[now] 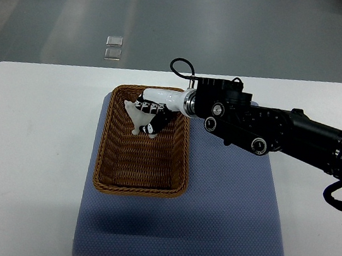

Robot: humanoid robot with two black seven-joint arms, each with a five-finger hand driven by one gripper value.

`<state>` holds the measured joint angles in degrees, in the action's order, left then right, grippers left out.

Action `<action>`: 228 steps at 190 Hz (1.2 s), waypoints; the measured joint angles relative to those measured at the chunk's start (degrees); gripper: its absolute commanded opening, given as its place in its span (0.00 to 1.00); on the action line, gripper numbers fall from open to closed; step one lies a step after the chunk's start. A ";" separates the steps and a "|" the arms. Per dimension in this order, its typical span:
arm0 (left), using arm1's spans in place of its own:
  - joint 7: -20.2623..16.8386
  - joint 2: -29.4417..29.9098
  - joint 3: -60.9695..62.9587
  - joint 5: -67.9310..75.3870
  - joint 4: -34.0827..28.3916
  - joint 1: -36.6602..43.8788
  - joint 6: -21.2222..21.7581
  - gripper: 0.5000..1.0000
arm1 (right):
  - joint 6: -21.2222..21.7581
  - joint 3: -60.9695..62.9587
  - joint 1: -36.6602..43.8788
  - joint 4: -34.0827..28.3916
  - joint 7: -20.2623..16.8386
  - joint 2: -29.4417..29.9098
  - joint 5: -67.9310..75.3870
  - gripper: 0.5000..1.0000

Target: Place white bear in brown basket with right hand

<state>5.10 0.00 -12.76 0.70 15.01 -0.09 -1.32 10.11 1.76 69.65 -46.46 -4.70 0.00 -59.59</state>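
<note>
From the top view, my right hand [150,114] sits over the far end of the brown basket [145,142], arm coming in from the right edge. Fingers are a tangle of black and white segments; they look curled around the white bear [136,115], but the bear's white blends with the hand's white shell, so I can't tell exactly where one ends. Only a small pale lump with a couple of stubby points shows; the rest is hidden under the fingers. Bear is inside the basket's rim, near the far left corner; whether it touches the basket floor I can't tell.

Basket is woven wicker, rectangular with rounded corners, its near half bare. It lies on a blue-grey mat [224,205] with a fine dimpled texture, left part of the mat. Mat lies on a white table [22,145] with rounded corners. Forearm is bulky black with round silver joints; a black cable loop [183,66] sticks up near the wrist. Two small clear squares [113,46] on the grey floor beyond the table, too small to identify. A brown corner is cut off top right.
</note>
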 measured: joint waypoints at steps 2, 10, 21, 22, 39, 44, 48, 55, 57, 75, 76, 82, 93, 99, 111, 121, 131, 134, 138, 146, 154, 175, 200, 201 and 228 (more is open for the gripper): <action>0.00 0.00 0.00 0.00 0.00 0.00 0.00 1.00 | -0.01 0.00 -0.08 0.06 0.06 0.00 0.00 0.14; 0.00 0.00 0.01 0.00 0.01 0.00 0.00 1.00 | -0.04 0.00 -0.40 0.30 0.25 0.00 -0.02 0.14; 0.00 0.00 0.01 0.00 0.02 0.00 0.00 1.00 | -0.07 0.00 -0.82 0.55 0.45 0.00 -0.10 0.16; 0.00 0.00 0.01 0.00 0.02 0.00 0.00 1.00 | -0.07 0.00 -0.85 0.56 0.46 0.00 -0.11 0.17; 0.00 0.00 0.02 0.00 0.02 0.00 0.00 1.00 | -0.08 0.00 -1.20 0.65 0.60 0.00 -0.16 0.21; 0.00 0.00 0.02 0.00 0.02 0.00 0.00 1.00 | -0.08 0.00 -1.27 0.66 0.64 0.00 -0.16 0.23; 0.00 0.00 0.02 0.00 0.02 0.00 0.00 1.00 | -0.08 0.00 -1.33 0.66 0.69 0.00 -0.16 0.27; 0.00 0.00 0.02 0.00 0.02 0.00 0.00 1.00 | -0.07 0.00 -1.45 0.66 0.78 0.00 -0.16 0.35; 0.00 0.00 0.02 0.00 0.02 0.00 0.00 1.00 | -0.07 0.00 -1.49 0.67 0.80 0.00 -0.16 0.37; 0.00 0.00 0.02 0.00 0.02 0.00 0.00 1.00 | -0.02 0.00 -1.69 0.67 0.90 0.00 -0.14 0.54; 0.00 0.00 0.02 0.00 0.02 0.00 0.00 1.00 | -0.02 0.00 -1.70 0.67 0.90 0.00 -0.14 0.54; 0.00 0.00 0.02 0.00 0.02 0.00 0.00 1.00 | 0.02 0.00 -1.81 0.67 0.92 0.00 -0.12 0.57; 0.00 0.00 0.02 0.00 0.02 0.00 0.00 1.00 | 0.11 0.00 -1.85 0.67 0.95 0.00 -0.10 0.61; 0.00 0.00 0.02 0.00 0.02 0.00 0.00 1.00 | 0.18 0.00 -1.85 0.67 0.97 0.00 -0.09 0.64; 0.00 0.00 0.02 0.00 0.02 0.00 0.00 1.00 | 0.29 0.07 -1.85 0.67 1.01 0.00 -0.08 0.69; 0.00 0.00 0.02 0.00 0.02 0.00 0.00 1.00 | 0.36 0.23 -1.72 0.64 1.02 0.00 -0.06 0.72; 0.00 0.00 0.02 0.00 0.02 0.00 0.00 1.00 | 0.44 0.53 -1.44 0.61 1.02 0.00 -0.01 0.72; 0.00 0.00 0.02 0.00 0.02 0.00 0.00 1.00 | 0.46 0.66 -1.33 0.61 1.04 0.00 0.01 0.72; 0.00 0.00 0.02 0.00 0.02 0.00 0.00 1.00 | 0.46 0.78 -1.22 0.60 1.06 0.00 0.04 0.72; 0.00 0.00 0.02 0.00 0.02 0.00 0.00 1.00 | 0.46 1.08 -0.82 0.59 1.08 0.00 0.09 0.73; 0.00 0.00 0.02 0.00 0.02 0.00 0.00 1.00 | 0.45 1.93 0.02 0.58 1.16 0.00 0.24 0.74; 0.00 0.00 0.00 0.00 0.02 0.00 0.00 1.00 | 0.39 6.16 1.50 0.51 1.35 -0.14 0.81 0.78; 0.00 0.00 -0.07 0.00 0.02 0.00 0.00 1.00 | 0.28 15.35 1.03 0.50 1.74 -3.10 1.09 0.78; 0.00 0.00 -0.07 0.00 0.02 0.00 0.00 1.00 | 0.26 15.76 0.92 0.50 1.77 -3.22 1.09 0.78; 0.00 0.00 -0.07 0.00 0.02 0.00 0.00 1.00 | 0.14 30.99 -6.44 0.50 3.62 -6.28 1.28 0.78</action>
<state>5.10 0.00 -12.83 0.70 15.03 -0.09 -1.32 10.25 32.75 63.20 -45.96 -1.08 -6.28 -58.32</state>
